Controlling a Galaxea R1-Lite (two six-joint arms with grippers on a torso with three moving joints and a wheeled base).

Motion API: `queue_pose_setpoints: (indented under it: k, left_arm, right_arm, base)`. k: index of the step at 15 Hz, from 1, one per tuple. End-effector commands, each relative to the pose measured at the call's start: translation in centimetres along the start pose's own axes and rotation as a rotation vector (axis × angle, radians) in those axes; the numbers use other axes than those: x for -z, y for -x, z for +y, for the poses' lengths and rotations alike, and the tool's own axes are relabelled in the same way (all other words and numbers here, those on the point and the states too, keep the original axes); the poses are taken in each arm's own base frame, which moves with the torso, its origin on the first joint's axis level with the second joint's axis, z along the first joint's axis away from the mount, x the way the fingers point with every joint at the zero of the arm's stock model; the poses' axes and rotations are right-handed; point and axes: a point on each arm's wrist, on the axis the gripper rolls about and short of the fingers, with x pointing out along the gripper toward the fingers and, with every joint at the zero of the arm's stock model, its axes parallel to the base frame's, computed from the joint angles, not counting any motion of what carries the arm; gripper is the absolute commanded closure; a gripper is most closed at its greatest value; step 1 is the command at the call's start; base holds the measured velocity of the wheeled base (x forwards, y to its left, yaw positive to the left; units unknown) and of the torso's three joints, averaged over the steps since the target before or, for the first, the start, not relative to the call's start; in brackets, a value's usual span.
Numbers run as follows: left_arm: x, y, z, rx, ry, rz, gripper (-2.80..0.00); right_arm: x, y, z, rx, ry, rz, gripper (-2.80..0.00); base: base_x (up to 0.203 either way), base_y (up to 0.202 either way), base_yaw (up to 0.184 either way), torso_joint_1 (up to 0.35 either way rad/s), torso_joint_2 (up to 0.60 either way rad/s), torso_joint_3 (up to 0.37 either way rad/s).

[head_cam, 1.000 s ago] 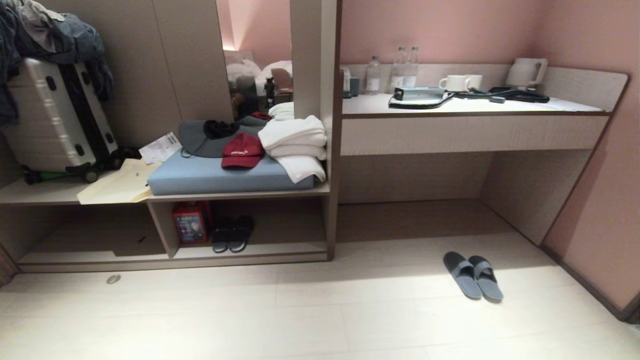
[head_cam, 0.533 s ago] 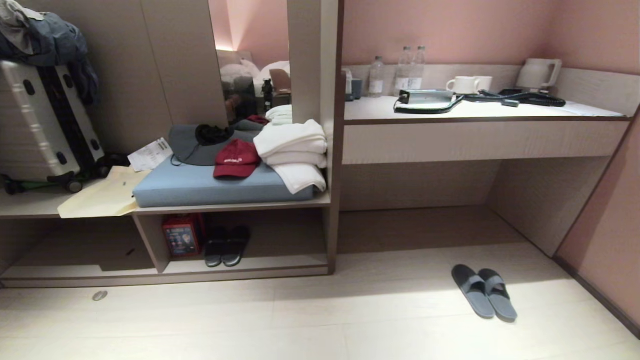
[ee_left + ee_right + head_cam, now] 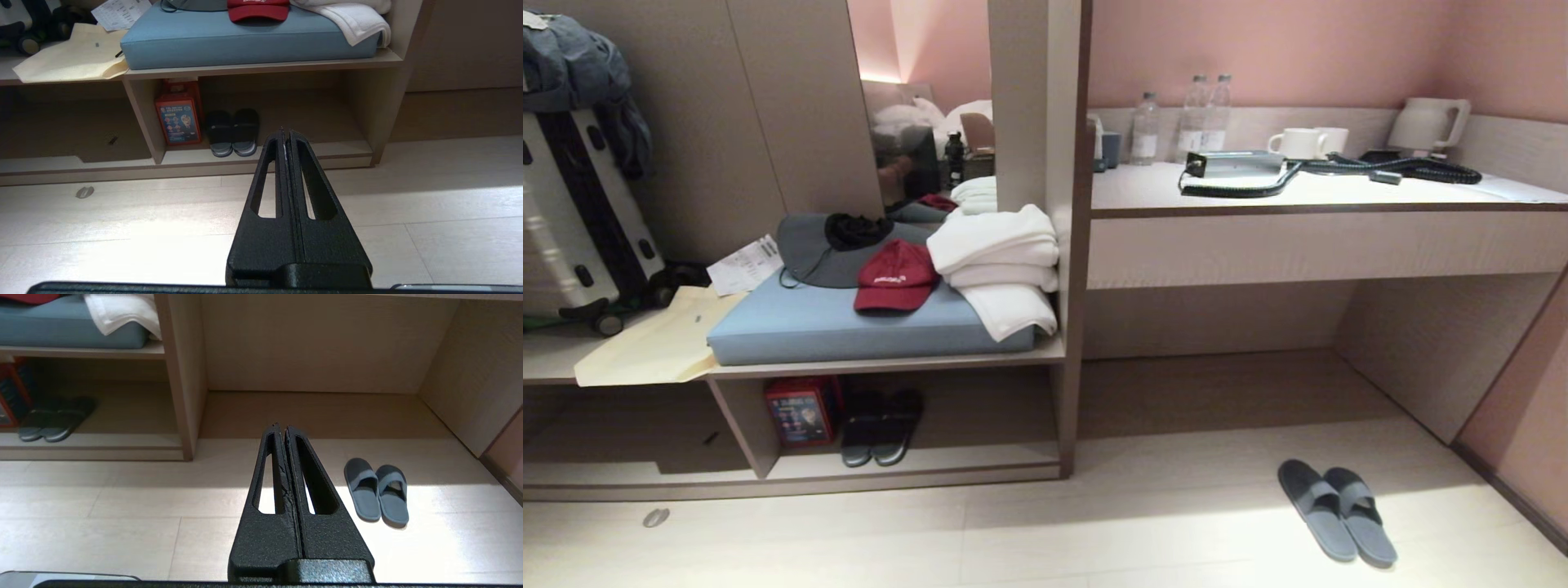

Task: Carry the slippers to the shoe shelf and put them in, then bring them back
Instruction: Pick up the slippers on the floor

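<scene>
Pale wood-look floor point(image 3: 1094, 531) fills the foreground of every view, and neither arm appears in the head view; only the wrist cameras show the grippers. The left gripper point(image 3: 285, 132) hangs above the floor with its black fingers pressed together and nothing between them, pointing toward the shoe shelf point(image 3: 265, 157). The right gripper point(image 3: 281, 428) is likewise closed tight and empty, aimed at the desk recess point(image 3: 310, 412). Just to the robot's right of the right gripper's tip and slightly nearer than it, the slippers point(image 3: 376, 492) lie side by side on the sunlit floor, touching each other, toes toward the recess, well apart from both grippers. The left wrist view does not show them at all; it looks instead into the shoe shelf, where a darker pair of slippers point(image 3: 233, 132) sits beside a red box point(image 3: 178, 118) next to the vertical divider point(image 3: 141, 118). Above that compartment, a blue cushion point(image 3: 849, 322) carries a red cap point(image 3: 894, 278) and folded white towels point(image 3: 996, 261). Only the head view reaches farther, to the desk top point(image 3: 1323, 196) with water bottles point(image 3: 1196, 118), white mugs point(image 3: 1307, 143) and a kettle point(image 3: 1427, 124), and to a suitcase point(image 3: 572, 229) at far left.
</scene>
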Motion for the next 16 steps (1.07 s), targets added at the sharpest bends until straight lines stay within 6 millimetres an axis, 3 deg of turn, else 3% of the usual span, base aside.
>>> queue_pose_setpoints:
  k: [1,11,16]
  left_arm:
    - [0.0,0.0,0.0,0.0,0.0,0.0,0.0]
    - [0.02,0.0,0.0,0.0,0.0,0.001,0.0]
    - [0.02,0.0,0.0,0.0,0.002,0.001,0.0]
  right_arm:
    - [0.01,0.01,0.0,0.0,0.001,-0.001,0.0]
    - [0.01,0.01,0.0,0.0,0.001,-0.001,0.0]
    - [0.01,0.01,0.0,0.0,0.001,-0.001,0.0]
  base:
    - [0.196,0.0,0.001,0.002,0.0,0.006]
    - [0.195,0.0,0.0,0.002,0.0,0.001]
    - [0.019,0.0,0.0,0.002,0.0,0.0]
